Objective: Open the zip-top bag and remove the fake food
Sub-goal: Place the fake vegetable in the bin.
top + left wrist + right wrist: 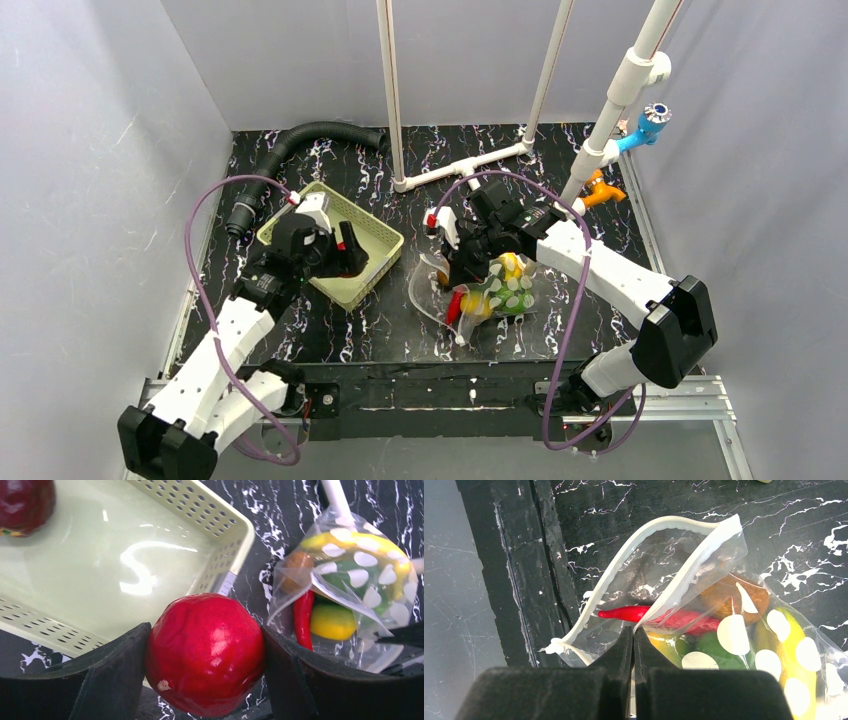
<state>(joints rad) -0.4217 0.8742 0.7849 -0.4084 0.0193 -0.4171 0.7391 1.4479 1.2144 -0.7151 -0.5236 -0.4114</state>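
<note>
My left gripper (205, 647) is shut on a bright red fruit (205, 680) and holds it over the near rim of the pale green basket (100, 570). A dark red fruit (25, 502) lies in the basket's far corner. The dotted zip-top bag (724, 545) lies on the table with its mouth gaping. My right gripper (634, 630) is shut on the bag's upper lip. Inside the bag I see a red chili (629, 613), a brownish-orange piece (729, 597), a green piece (709, 645) and a yellow banana (799, 645). From above, the bag (495, 290) lies right of the basket (380, 240).
A black corrugated hose (300, 140) curves along the back left. White pipes (465, 165) stand at the back centre, and an orange clamp (600, 190) and a blue fitting (645, 125) are at the back right. Purple cables loop over both arms.
</note>
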